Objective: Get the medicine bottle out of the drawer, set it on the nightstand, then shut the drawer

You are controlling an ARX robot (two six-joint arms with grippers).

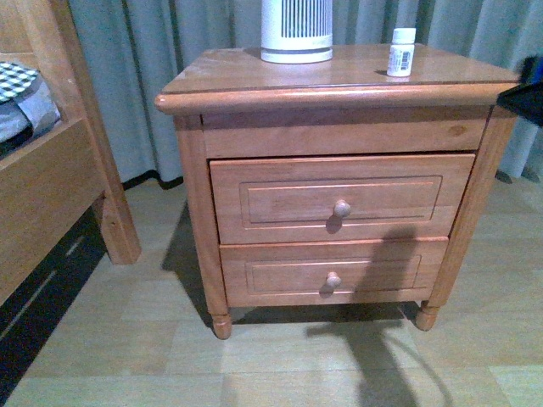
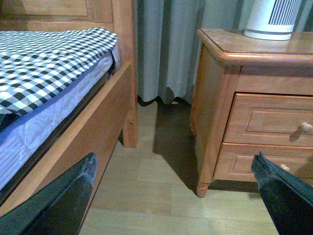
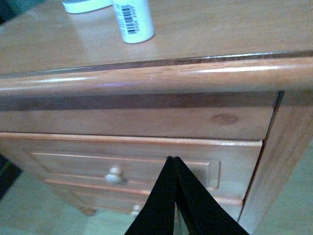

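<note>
left fingers (image 2: 58,203): 2, dark, flat, tapered | right fingers (image 3: 161,200): 2, black, wedge-shaped, pointed tips

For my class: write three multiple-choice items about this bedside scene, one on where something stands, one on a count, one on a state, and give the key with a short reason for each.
1. Where is the small white plastic medicine bottle?
A. on the floor
B. on the honey-brown wooden nightstand top
C. on the bed

2. How many round wooden knobs show on the nightstand's front?
A. two
B. three
C. four

3. What state is the taller upper wooden drawer in?
A. removed
B. pulled fully out
C. pushed in

Key: 1 B, it stands upright on the top beside the white ribbed appliance. 2 A, one knob on each drawer. 3 C, its front sits level with the cabinet frame.
</note>
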